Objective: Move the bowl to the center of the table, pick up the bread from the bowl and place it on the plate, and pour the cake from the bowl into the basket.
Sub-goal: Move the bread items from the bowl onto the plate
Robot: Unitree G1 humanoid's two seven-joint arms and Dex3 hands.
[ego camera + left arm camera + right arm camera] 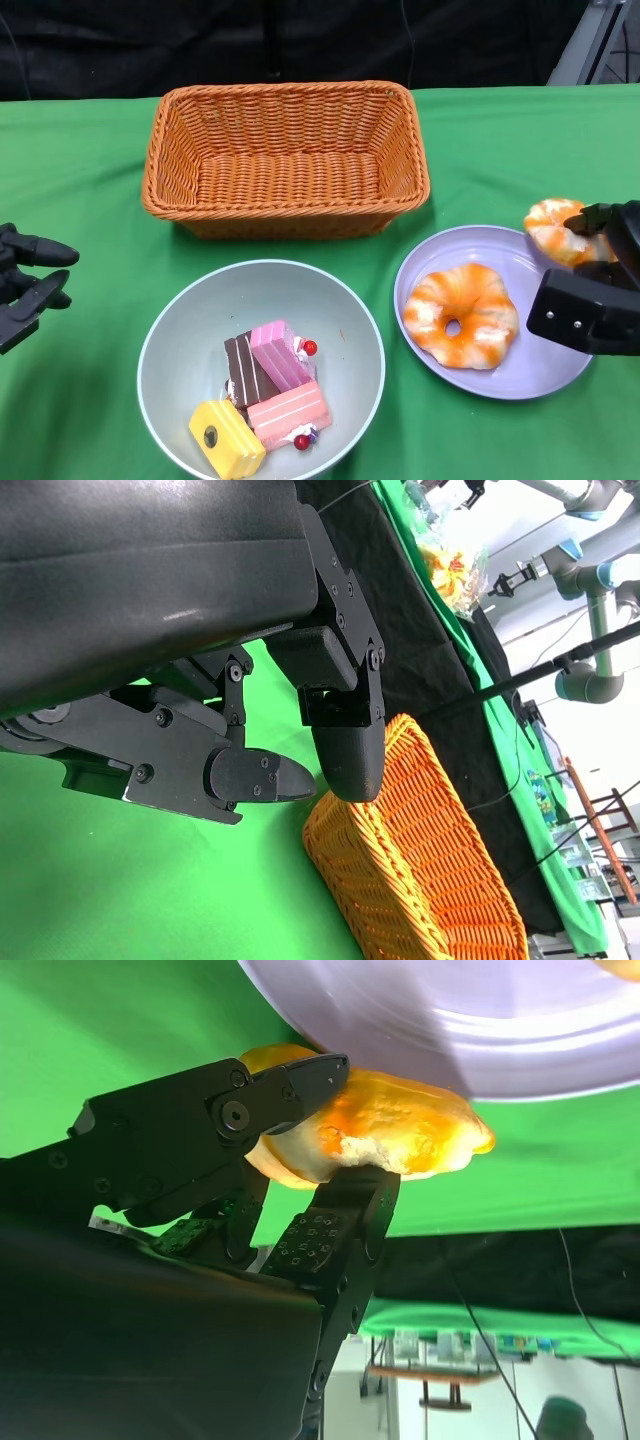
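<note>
**Second bread piece held over the plate's edge**

An orange-and-white glazed bread piece (553,228) is being pinched by the black right hand (598,285) at the far right rim of the round lilac plate (520,375), apparently just above it. A ring-shaped glazed bread (460,314) is lying on that plate. The pale green bowl (190,310), sitting before the woven orange basket (285,158), is holding the small cake blocks (265,395). The left hand (28,280) is being held nearly closed and empty over the green cloth (80,160).

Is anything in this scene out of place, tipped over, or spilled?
Nothing is spilled. The cake pieces lie in the pale green bowl, the woven orange basket stands upright, one orange-glazed ring bread is on the lilac plate, and the right hand holds another bread.
</note>
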